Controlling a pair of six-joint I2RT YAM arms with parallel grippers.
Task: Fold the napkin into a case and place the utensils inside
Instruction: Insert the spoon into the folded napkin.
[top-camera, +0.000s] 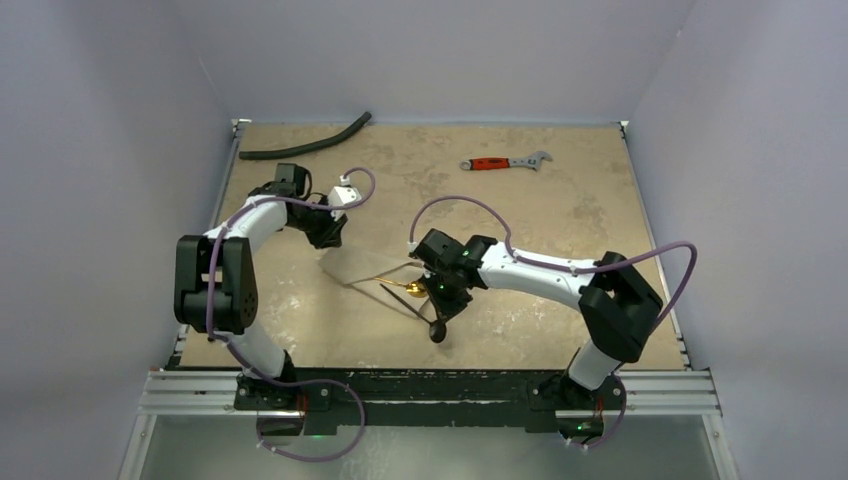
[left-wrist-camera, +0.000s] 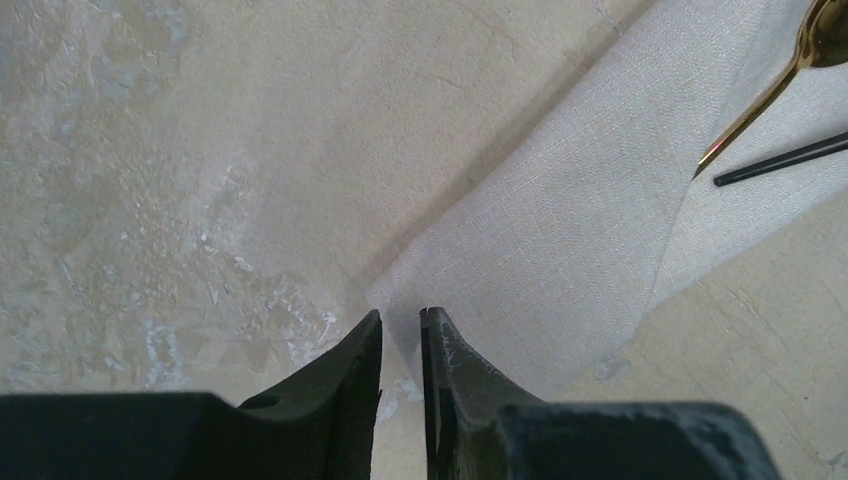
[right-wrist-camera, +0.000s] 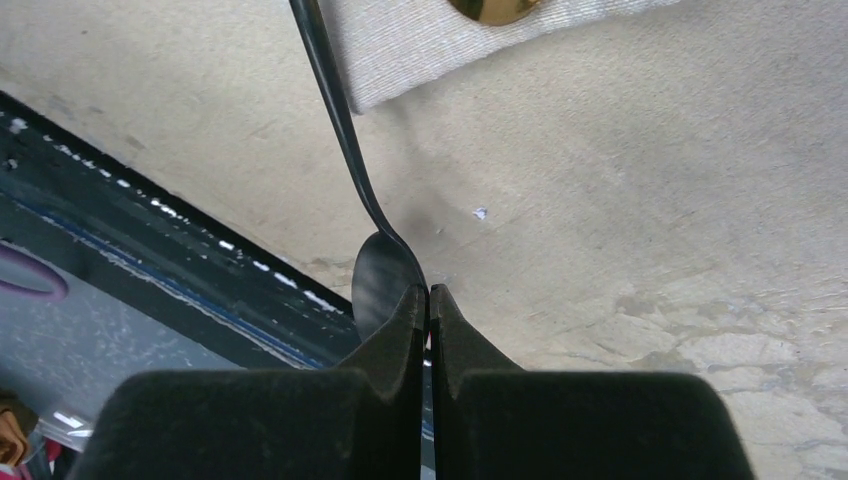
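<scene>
Right end effector (right-wrist-camera: 428, 292) pinches black spoon (right-wrist-camera: 378, 275); left end effector (left-wrist-camera: 400, 318) at napkin (left-wrist-camera: 560, 220) corner, grip unclear.

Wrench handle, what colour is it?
The wrench handle is red, seen best in the top external view.

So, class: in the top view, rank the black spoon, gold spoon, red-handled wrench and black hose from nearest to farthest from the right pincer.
1. black spoon: gripped in the right pincer, near side.
2. gold spoon: just to its left.
3. wrench: far side, slightly right.
4. hose: far left corner.
</scene>
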